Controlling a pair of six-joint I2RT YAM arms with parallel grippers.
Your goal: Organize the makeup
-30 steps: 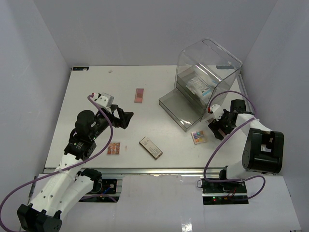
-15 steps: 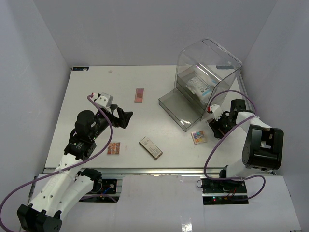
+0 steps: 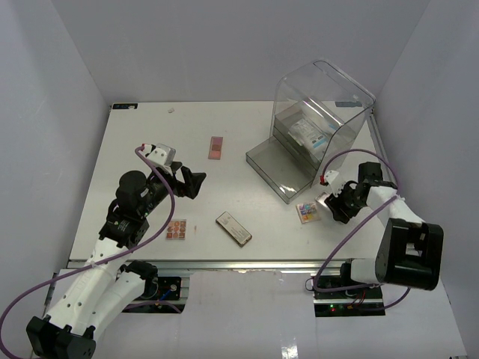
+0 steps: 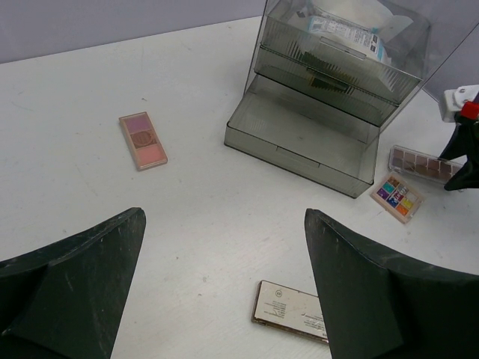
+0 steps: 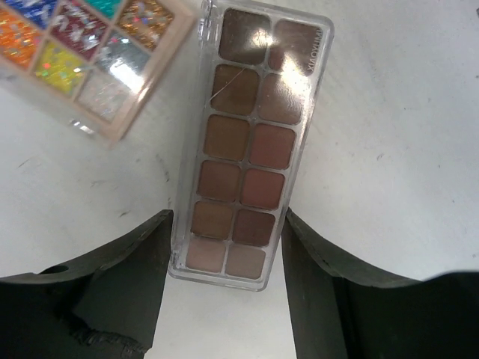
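Right gripper half-closed, straddling near end of brown palette; grip unconfirmed. Recommend squeezing squarely on long edges, clear of glitter palette ahead-left. Left gripper wide open, empty.

From above, the drawer box stands at the table's 2 o'clock, a packet inside, its open drawer jutting toward 7; a slim palette lies at 12, the compact at 6, a small palette at 8, the square palette at 4, the long palette just beside it at its 2
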